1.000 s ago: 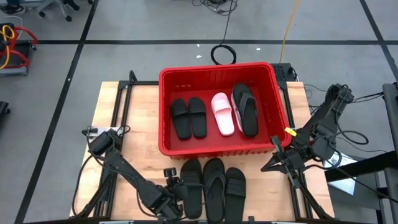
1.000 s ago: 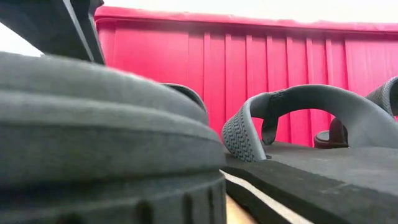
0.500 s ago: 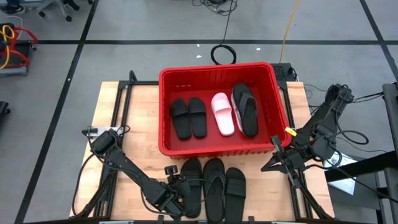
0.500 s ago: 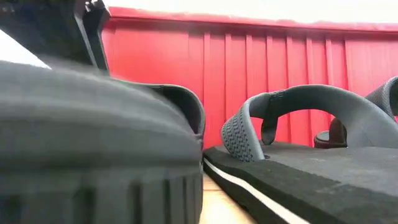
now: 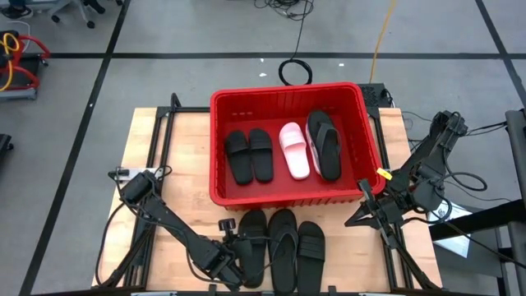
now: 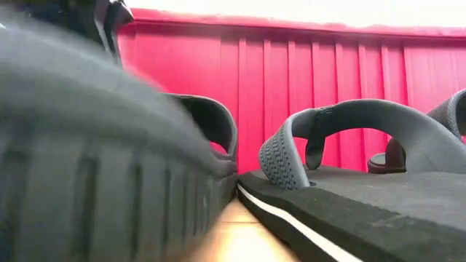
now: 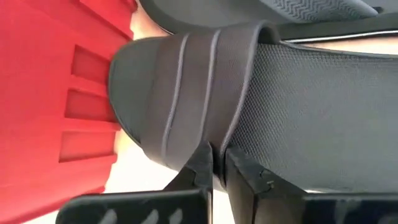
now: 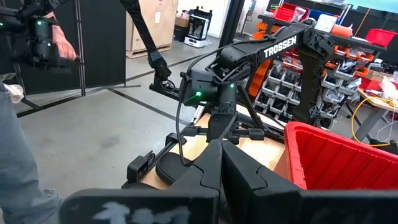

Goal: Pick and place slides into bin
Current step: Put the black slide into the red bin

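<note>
— Where is the left gripper (image 5: 233, 256) working?

— Low at the near edge of the wooden surface (image 5: 187, 164), on the outer side of the leftmost black slide (image 5: 251, 246) in a row of three. The left wrist view shows its fingers (image 7: 198, 163) pressed together over that slide's edge, just behind the wide ribbed strap (image 7: 180, 93), so they are clamped on it.

— And the rest of the row?

— Just beside the gripped one, on the side away from the fingers, lies a black flip-flop (image 5: 283, 247), then another black slide (image 5: 310, 247). All three sit side by side, toes toward the red bin (image 5: 288, 97). In the low view the gripped slide (image 6: 95, 145) fills the foreground, its heel looking tipped up off the surface, with the flip-flop's arched strap (image 6: 357, 124) next to it and the bin wall behind.

— What is in the bin?

— Beyond the fingers, four sandals: a pair of black slides (image 5: 249, 154) lying together, a pale pink slide (image 5: 294, 150), and a black flip-flop (image 5: 324, 144) touching it toward the right wall.

— The right arm?

— Its gripper (image 5: 366, 212) waits off the bin's right near corner, fingers (image 8: 239, 171) closed together, empty. The right wrist view shows a person's hand (image 8: 62, 46) in the room behind.
</note>
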